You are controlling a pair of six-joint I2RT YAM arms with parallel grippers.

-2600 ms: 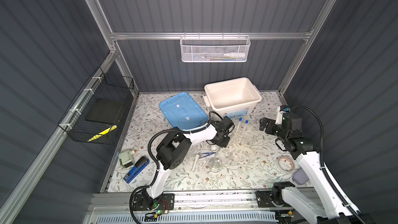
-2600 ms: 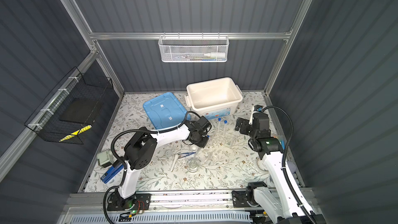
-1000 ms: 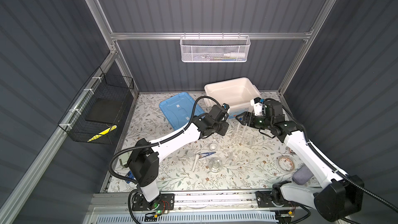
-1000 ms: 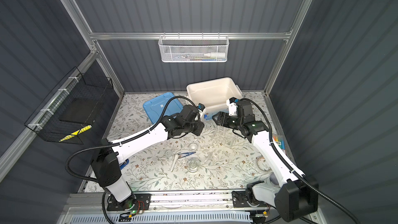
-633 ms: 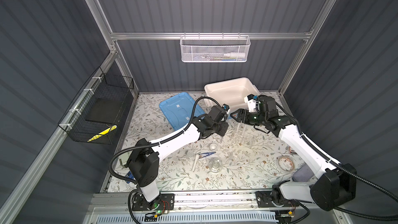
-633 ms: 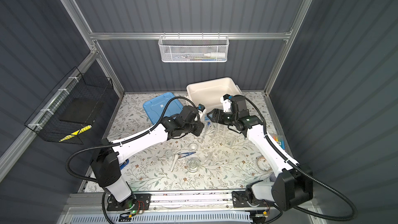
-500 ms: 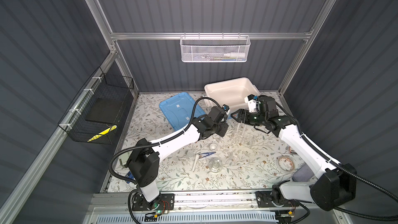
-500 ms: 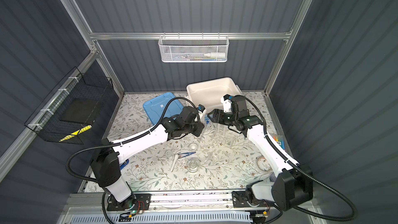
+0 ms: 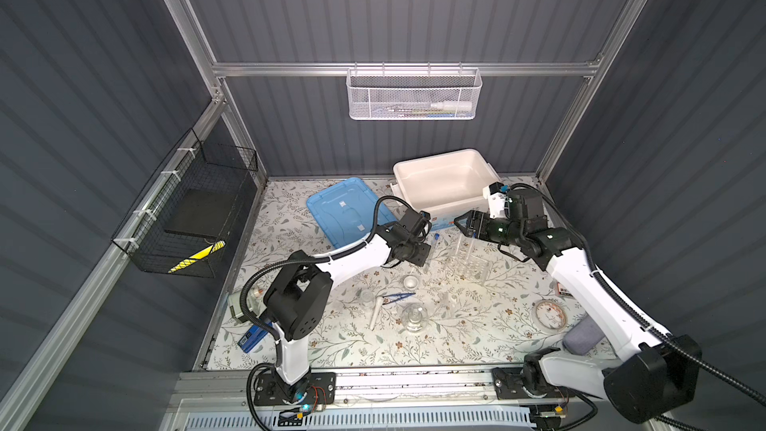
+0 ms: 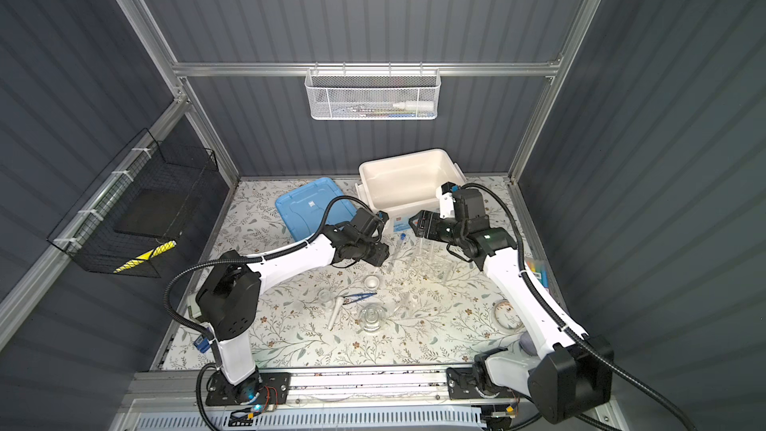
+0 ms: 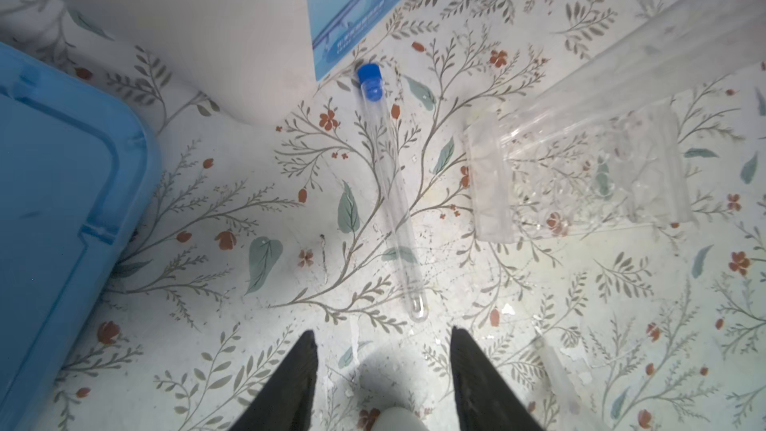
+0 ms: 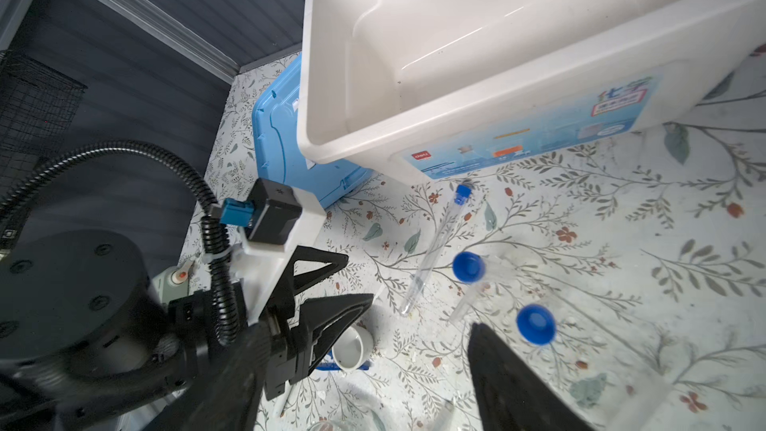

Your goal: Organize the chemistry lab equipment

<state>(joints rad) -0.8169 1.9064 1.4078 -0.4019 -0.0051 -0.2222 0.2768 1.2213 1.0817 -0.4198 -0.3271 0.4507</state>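
Two upright tubes (image 12: 468, 267) stand in the rack (image 9: 466, 261), caps up. We judge that the rack alone keeps them vertical. A third, the flat tube (image 11: 389, 184), lies on the table (image 9: 456, 342) at 9 o'clock from the rack, with its cap toward the bin (image 9: 439, 159). The bin sits at 12 o'clock from the rack and its lid (image 9: 344, 213) is off at 10 o'clock, so the opening is free for loading.

The left gripper (image 11: 383, 342) hovers just short of the flat tube's round end, jaws parted, with nothing between them. The fingers stand either side of the tube's long axis. We judge that an advance along that axis would bring the tube between them.

The right gripper (image 9: 462, 223) hangs over the rack's 12 o'clock edge, jaws spread and empty. One finger (image 12: 518, 387) shows near a cap. We judge this pose suits taking an upright tube by its capped end.

The bowl (image 9: 410, 282), tweezers (image 9: 400, 296) and pestle (image 9: 376, 313) lie at 7 o'clock from the rack, apart from both grippers.
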